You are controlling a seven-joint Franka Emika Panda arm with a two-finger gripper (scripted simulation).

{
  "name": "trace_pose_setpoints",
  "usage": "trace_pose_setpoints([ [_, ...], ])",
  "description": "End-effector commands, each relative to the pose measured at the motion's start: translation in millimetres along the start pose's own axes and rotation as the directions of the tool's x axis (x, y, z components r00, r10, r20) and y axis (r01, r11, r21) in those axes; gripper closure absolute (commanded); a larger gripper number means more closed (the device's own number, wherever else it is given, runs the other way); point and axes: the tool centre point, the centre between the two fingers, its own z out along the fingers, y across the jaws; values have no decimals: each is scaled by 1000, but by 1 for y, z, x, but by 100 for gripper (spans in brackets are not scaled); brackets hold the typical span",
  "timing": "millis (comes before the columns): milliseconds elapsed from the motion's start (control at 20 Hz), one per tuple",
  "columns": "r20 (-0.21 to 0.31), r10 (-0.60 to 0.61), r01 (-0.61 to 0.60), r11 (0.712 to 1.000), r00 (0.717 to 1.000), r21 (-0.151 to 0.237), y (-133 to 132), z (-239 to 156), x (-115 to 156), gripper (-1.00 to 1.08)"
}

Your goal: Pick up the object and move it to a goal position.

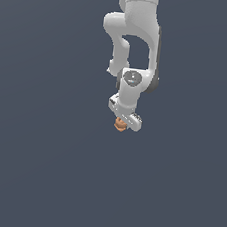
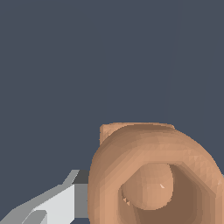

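The object (image 1: 119,125) is a small orange-brown lump just under the white hand in the exterior view. In the wrist view the object (image 2: 153,175) fills much of the picture: a thick ring with a rounded knob in its hollow. My gripper (image 1: 121,120) hangs straight down from the white arm, over the object. One grey-white finger (image 2: 61,203) shows in the wrist view, its dark pad pressed against the object's side. The object hides the other finger. The jaws look closed onto the lump.
A plain dark grey-blue ground (image 1: 28,165) surrounds the arm on every side. The arm's white links (image 1: 136,27) rise toward the top of the exterior view. No other object shows.
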Motion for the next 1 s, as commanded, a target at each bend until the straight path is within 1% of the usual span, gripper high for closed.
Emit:
trace_pose_setpoints([
  [0, 0, 1, -1, 1000, 1000, -1, 1, 1, 0, 108],
  [550, 0, 1, -1, 1000, 1000, 1, 0, -3, 4, 108],
  [750, 0, 1, -1, 1000, 1000, 1, -1, -12, 15, 108],
  [950, -1, 1, -1, 1000, 1000, 0, -3, -27, 34, 108],
])
